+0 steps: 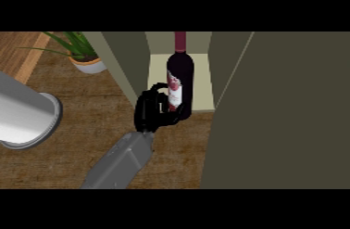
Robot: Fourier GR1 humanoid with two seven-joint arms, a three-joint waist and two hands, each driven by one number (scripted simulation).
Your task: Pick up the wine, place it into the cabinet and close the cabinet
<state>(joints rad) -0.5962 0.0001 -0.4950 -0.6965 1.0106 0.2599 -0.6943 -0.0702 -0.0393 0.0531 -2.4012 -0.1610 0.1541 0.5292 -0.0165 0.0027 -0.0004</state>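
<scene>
Grey forearm reaches up to the right hand, curled round the wine bottle at the cabinet shelf's front edge; it should be set deeper, upright, before letting go

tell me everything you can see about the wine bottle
The wine bottle is dark glass, almost black, with a dark red capsule over its neck and a white and red label on its side. It is held upright at the front edge of the pale shelf inside the open cabinet. The black hand curls round its lower body from the left and hides its base.
</scene>
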